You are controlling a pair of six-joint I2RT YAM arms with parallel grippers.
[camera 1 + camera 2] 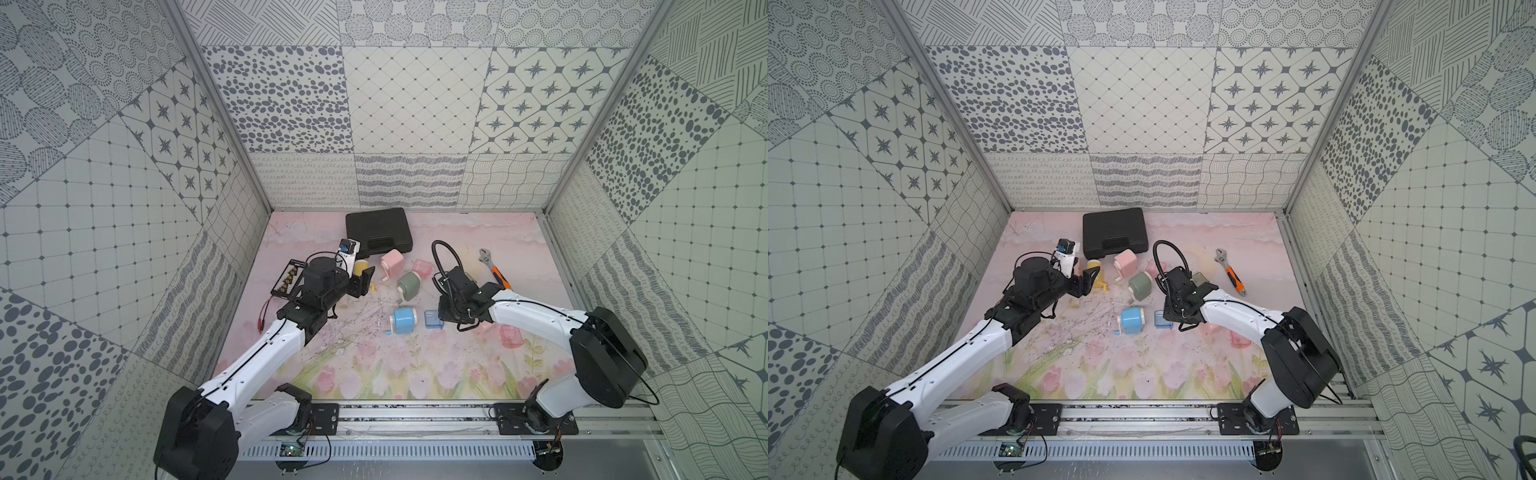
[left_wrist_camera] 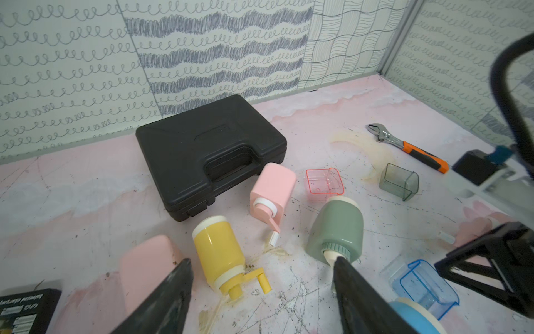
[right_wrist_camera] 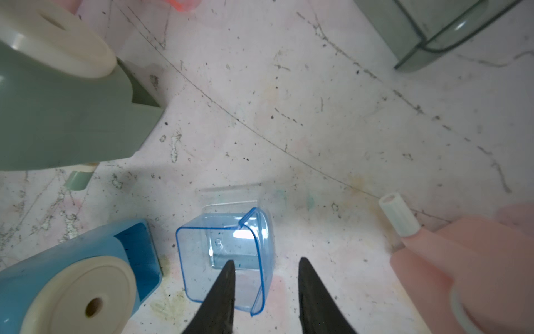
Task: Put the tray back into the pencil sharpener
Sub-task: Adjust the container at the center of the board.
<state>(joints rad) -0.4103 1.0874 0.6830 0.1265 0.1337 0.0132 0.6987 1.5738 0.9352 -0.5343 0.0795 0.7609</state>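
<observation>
Left gripper (image 2: 263,260): fingers apart and empty, hanging over the table (image 2: 86,202) by a yellow sharpener (image 2: 219,254).
Blue sharpener (image 1: 404,319): on its side. The darker recess on its flank looks like the empty bay and seems to face the blue tray (image 3: 202,260).
Tray place: on the table, just beside the blue sharpener, on its right in both top views.
Tray heading: open side up, curved front wall turned away from the sharpener. It looks near square from above, so the long axis is hard to call.
Right gripper (image 3: 266,260): fingers apart, astride that curved wall, not clamped.
Progress: nothing inserted yet. Gripping, lifting and sliding in remain.
</observation>
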